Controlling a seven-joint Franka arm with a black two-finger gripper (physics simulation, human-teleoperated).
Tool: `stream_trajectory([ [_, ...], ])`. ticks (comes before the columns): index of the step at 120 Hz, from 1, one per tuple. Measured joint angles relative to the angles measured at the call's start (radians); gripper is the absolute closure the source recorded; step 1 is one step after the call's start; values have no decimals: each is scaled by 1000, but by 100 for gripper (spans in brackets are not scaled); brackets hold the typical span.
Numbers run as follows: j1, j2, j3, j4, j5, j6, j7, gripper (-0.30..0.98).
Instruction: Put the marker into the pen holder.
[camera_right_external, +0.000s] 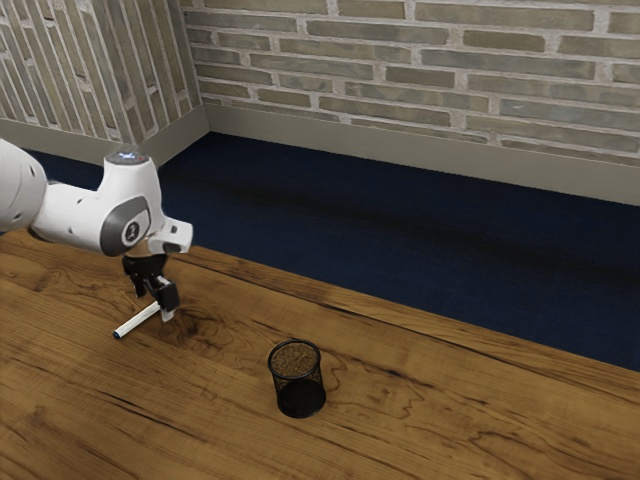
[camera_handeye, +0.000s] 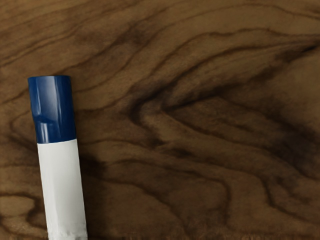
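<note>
Tool (camera_right_external: 153, 304) low at the desk (camera_right_external: 430, 410), fingers (camera_right_external: 168, 295) spread, over the uncapped-looking end of the marker (camera_right_external: 134, 322). Marker lying flat on the desk, blue cap (camera_handeye: 52, 107) pointing away from the tool. Pen holder (camera_right_external: 301, 402) upright, well apart from the marker.

Probable current step: alignment for grasping.

Possible faults and causes:
- Missed or end-only grip, from closing too far off the barrel's middle.
- Rolling of the marker, from first contact by one finger alone.
- Swinging or slipping during lifting, from a hold near one end.
- Striking the rim or tipping the pen holder, from lowering the marker at a slant or off centre.

Count: one tool with two fingers; one marker with one blue cap; one pen holder; one desk.
</note>
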Motion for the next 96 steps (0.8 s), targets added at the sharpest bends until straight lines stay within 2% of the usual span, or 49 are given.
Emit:
stream_trajectory([
  [40, 2, 26, 10, -15, -2, 58, 28, 0],
  [96, 8, 99, 12, 50, -13, 122, 55, 0],
])
